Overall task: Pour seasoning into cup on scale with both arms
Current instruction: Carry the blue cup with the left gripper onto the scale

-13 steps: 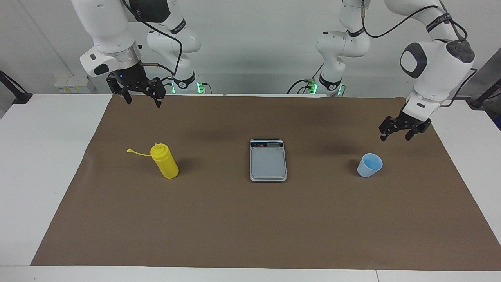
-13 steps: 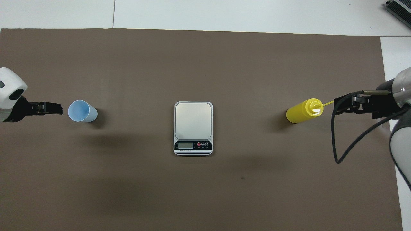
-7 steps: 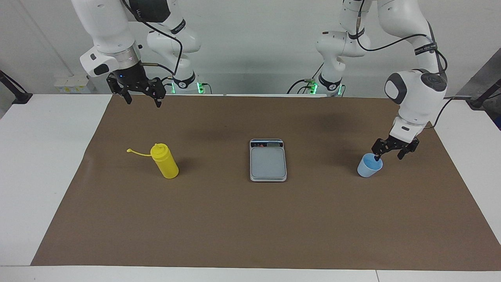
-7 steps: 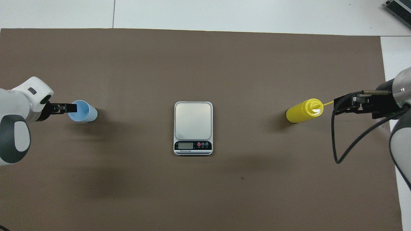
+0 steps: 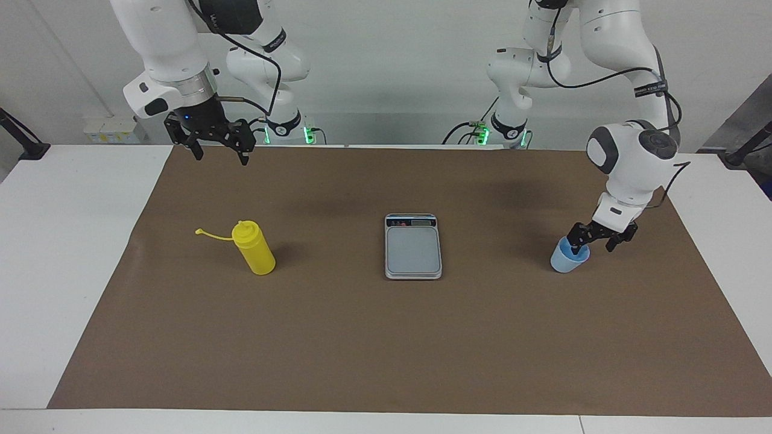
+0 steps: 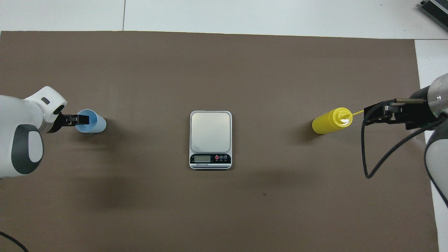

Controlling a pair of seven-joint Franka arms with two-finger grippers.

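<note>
I see a pale grey wall at the robots' end of the room, with green lights glowing at the two arm bases. The white table (image 5: 66, 253) fills most of both views, and a big brown paper mat (image 5: 386, 337) covers nearly all of it, leaving white margins at each arm's end and along the edge farthest from the robots. Soft shadows lie on the mat, and one small dark speck shows in the overhead view, nearer to the robots than the scale.

My left arm (image 5: 627, 157) reaches down at its own end of the table. The left gripper (image 5: 592, 239) sits at the rim of the cup (image 5: 566, 259), fingers parted, one finger dipping inside the rim and the other outside it; I cannot tell whether they press the wall yet. The cup stands upright on the mat.

My right arm (image 5: 163, 60) waits. The right gripper (image 5: 220, 157) hangs high over the mat at that arm's end, fingers spread wide and holding nothing.

The scale (image 5: 413, 246) lies flat mid-mat, display strip toward the robots, its platform bare. The seasoning (image 5: 254, 248) stands upright toward the right arm's end, its cap strap (image 5: 211, 234) sticking out sideways.
</note>
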